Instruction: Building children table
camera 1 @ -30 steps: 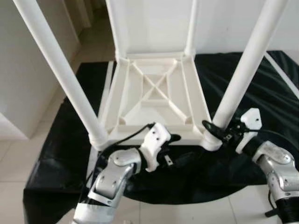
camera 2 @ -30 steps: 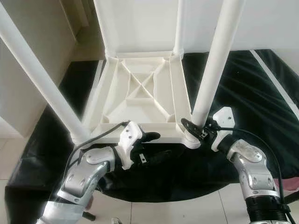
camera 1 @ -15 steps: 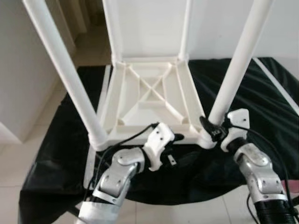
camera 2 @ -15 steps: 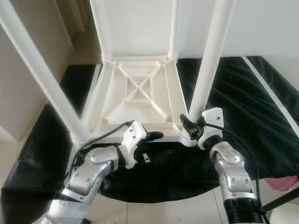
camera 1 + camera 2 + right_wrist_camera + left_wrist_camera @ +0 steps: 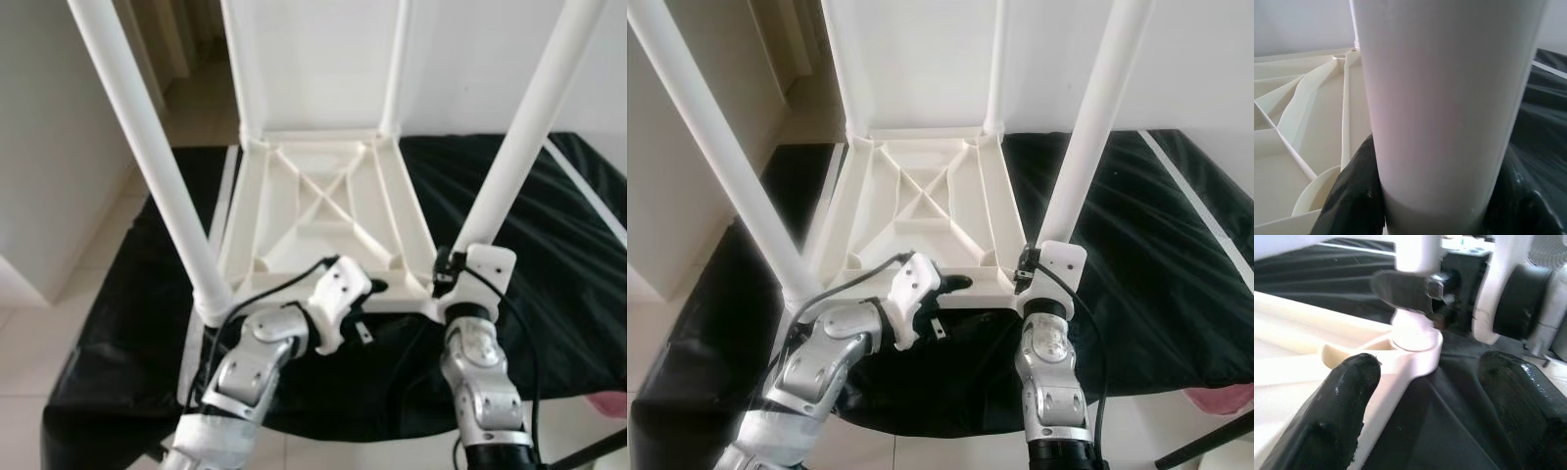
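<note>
**Upturned table, right gripper on its near leg**

Head views: a white table point(image 5: 323, 211) lies upside down on a black sheet point(image 5: 549, 245) spread over a work table on the tiled floor point(image 5: 59, 333), its ribbed underside facing up and four legs standing upright. A pale wall point(image 5: 49, 127) rises on the left, and a pink thing point(image 5: 609, 403) peeks out at the sheet's right edge. The right gripper point(image 5: 449, 269) sits at the foot of the near right leg point(image 5: 514, 162). The left gripper point(image 5: 372, 287) rests at the table's near edge, between the two near legs.

Left wrist view: its black fingers point(image 5: 1347, 396) stand apart, one over the table's rim, the other above the sheet; the right gripper shows beyond, at the leg's socket point(image 5: 1418, 340).

Right wrist view: both fingers point(image 5: 1354, 196) are clamped against the leg, which blocks most of the scene.
</note>
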Robot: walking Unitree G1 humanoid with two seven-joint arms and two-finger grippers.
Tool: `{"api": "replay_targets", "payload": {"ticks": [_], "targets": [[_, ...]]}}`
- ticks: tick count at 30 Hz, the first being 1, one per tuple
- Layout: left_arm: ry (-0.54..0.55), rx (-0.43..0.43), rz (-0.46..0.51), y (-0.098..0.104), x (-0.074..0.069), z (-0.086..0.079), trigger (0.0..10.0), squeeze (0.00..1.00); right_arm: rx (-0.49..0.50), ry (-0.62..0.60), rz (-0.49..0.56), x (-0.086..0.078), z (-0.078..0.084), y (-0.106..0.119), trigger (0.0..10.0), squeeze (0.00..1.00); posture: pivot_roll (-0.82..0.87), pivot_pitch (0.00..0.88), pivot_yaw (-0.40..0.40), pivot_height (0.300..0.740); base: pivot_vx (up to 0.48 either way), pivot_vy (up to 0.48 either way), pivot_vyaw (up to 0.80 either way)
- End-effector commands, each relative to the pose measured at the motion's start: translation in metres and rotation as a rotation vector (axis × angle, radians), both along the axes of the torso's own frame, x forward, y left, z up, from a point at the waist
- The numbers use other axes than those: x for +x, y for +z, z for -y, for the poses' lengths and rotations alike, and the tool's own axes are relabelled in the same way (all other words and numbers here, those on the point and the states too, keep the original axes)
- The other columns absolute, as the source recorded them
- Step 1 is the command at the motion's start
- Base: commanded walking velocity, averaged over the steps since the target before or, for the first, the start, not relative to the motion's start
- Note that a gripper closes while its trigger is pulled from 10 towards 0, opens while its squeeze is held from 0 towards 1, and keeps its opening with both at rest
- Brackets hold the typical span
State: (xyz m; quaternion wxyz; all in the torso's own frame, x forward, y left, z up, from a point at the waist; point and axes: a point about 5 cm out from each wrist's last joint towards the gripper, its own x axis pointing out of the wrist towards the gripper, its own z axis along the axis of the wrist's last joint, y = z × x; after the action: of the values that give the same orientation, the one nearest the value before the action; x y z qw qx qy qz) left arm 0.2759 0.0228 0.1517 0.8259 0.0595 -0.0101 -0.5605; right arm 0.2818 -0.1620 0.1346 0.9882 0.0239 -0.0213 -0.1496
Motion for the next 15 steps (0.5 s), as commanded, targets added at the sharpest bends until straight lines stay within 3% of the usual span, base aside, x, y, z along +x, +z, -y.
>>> {"api": "replay_targets", "payload": {"ticks": [1, 5, 10, 11, 15], "targets": [[0.18, 0.003, 0.029, -0.002, 0.009, -0.002, 10.0, 0.0, 0.047, 0.012, -0.112, -0.003, 0.003, -0.025, 10.0, 0.0, -0.13, 0.004, 0.071, 0.74, 0.0, 0.0, 0.0], [0.173, -0.011, 0.035, 0.001, 0.009, -0.002, 10.0, 0.0, 0.089, 0.041, -0.074, -0.003, 0.005, -0.02, 10.0, 0.0, -0.13, 0.001, 0.073, 0.74, 0.0, 0.0, 0.0], [0.184, -0.029, 0.038, 0.005, 0.011, -0.003, 10.0, 0.0, 0.024, 0.035, -0.06, -0.002, 0.005, -0.017, 10.0, 0.0, -0.12, 0.0, 0.071, 0.74, 0.0, 0.0, 0.0], [0.201, 0.013, 0.067, 0.0, 0.013, -0.005, 10.0, 0.0, -0.003, 0.06, -0.036, -0.001, 0.002, -0.013, 10.0, 1.0, -0.12, 0.0, 0.07, 0.74, 0.0, 0.0, 0.0], [0.205, 0.038, 0.082, -0.003, 0.013, -0.006, 10.0, 0.0, -0.013, 0.071, -0.009, 0.0, 0.001, -0.009, 10.0, 1.0, -0.12, 0.0, 0.07, 0.74, 0.0, 0.0, 0.0]]}}
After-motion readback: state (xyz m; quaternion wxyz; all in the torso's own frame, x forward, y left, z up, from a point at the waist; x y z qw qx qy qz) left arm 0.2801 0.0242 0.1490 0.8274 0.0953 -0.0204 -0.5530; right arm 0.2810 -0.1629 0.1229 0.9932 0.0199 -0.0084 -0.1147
